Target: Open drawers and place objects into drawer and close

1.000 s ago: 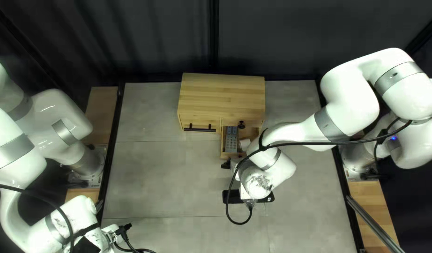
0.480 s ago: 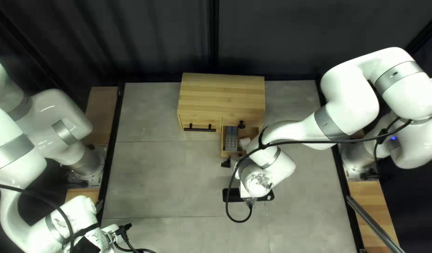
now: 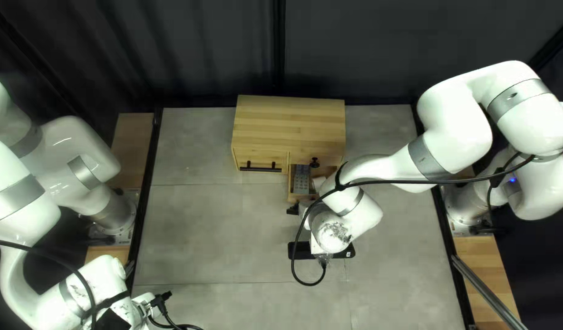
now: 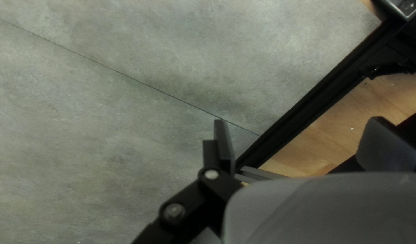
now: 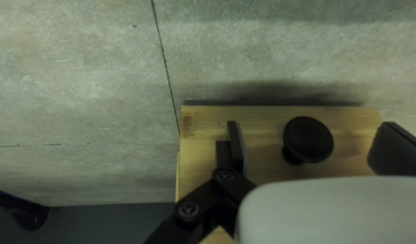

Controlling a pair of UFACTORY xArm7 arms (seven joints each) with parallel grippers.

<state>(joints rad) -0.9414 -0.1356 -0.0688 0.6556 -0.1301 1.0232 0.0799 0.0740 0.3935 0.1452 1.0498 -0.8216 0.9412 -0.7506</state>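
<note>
A wooden cabinet (image 3: 290,122) stands near the table's far edge. Its small lower drawer (image 3: 297,197) is partly out, holding a grey remote (image 3: 301,178) and a white object (image 3: 318,183). My right gripper (image 3: 293,209) is just in front of that drawer, mostly covered by its arm. In the right wrist view a black knob (image 5: 308,139) on the wooden drawer front (image 5: 266,124) lies between the widely spaced fingers of my right gripper (image 5: 307,148). My left gripper (image 3: 163,297) is low at the left; its wrist view shows my left gripper (image 4: 302,145) open and holding nothing.
A flat black object (image 3: 301,250) is part of my right arm's wrist. The cabinet has a long black handle (image 3: 260,167) at its front left and another black knob (image 3: 314,162) above the drawer. A black rail (image 4: 307,106) edges the table near my left gripper.
The lower drawer has slid slightly inward with the remote and white object, and my right arm has shifted a little toward the cabinet. The left arm looks still.
</note>
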